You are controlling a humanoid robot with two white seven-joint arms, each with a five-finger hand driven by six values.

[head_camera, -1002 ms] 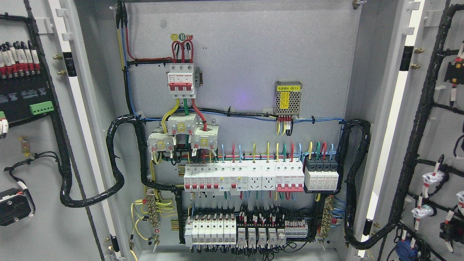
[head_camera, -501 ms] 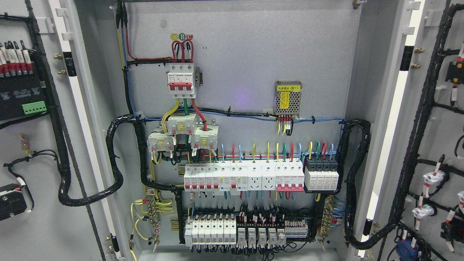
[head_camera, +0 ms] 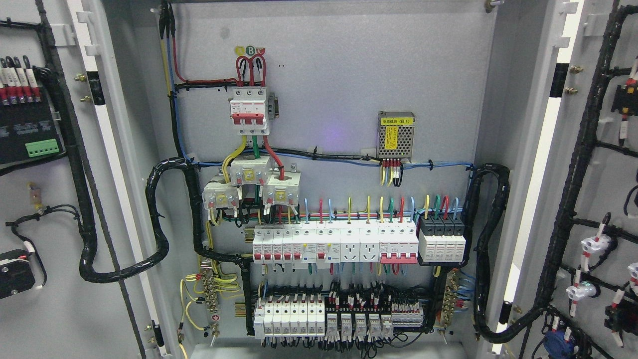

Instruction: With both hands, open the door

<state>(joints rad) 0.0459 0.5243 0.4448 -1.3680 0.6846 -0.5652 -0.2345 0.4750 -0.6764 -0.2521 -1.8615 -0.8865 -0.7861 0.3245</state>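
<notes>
Swinging a little further outward since half a second ago, the left door [head_camera: 35, 209] now shows its green terminal block [head_camera: 42, 147] further left in the frame, and the black component [head_camera: 15, 273] at its lower edge has slid towards the left border. Everything inside the cabinet sits where it did, and the right door [head_camera: 598, 189] looks unchanged.

Both doors stand wide open, one filling the left edge of the frame and one the right, each with black cable looms running down its inner face. Between them the grey back panel [head_camera: 339, 75] is fully exposed. A red-and-white main breaker [head_camera: 248, 110] sits at the upper centre-left, a small mesh-covered power supply [head_camera: 396, 134] with a yellow label to its right. Below runs a row of white breakers [head_camera: 334, 243], and beneath that a second row [head_camera: 339, 319] near the bottom edge.

Neither hand appears anywhere in the frame, so whether the fingers are apart or together cannot be told.
</notes>
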